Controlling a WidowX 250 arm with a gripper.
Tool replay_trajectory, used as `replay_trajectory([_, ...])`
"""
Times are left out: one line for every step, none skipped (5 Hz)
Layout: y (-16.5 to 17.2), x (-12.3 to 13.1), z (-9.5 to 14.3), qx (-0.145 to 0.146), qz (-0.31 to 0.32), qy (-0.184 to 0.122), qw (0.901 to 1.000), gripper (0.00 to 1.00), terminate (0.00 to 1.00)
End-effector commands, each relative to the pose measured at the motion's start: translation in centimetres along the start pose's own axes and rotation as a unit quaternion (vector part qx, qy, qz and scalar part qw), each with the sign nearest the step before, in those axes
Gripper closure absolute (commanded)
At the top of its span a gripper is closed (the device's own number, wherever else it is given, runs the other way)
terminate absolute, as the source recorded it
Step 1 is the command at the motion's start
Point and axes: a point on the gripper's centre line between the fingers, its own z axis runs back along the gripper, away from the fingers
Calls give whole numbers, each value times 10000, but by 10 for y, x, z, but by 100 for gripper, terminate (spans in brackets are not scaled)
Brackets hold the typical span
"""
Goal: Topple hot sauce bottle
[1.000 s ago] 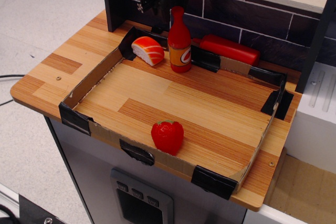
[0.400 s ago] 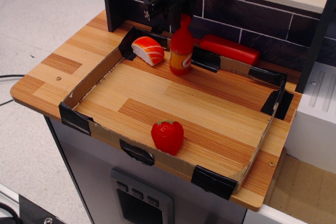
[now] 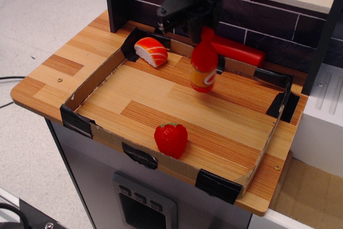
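Overhead, dark jaws grip glossy hot sauce bottle (image 3: 204, 67).

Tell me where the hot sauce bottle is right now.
The hot sauce bottle is in the tray's back right part, under the gripper, in front of the long red block and right of the salmon sushi.

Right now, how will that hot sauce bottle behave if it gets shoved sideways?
Bottle looks tall with a narrow base, so it is apt to tip. Its round body may roll once down. Glossy plastic seems rigid and slick under the end effector.
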Motion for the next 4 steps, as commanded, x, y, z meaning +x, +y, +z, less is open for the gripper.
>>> replay_trajectory([24,16,4,163,473,-1191,9916,100,0])
replay_trajectory([33,13,-7,682,681,-1727,9802,100,0])
replay_trajectory([29,3,-29,860,636,-1773,9783,100,0])
replay_trajectory([22,-10,-49,997,1130,-1451,9779,100,0])
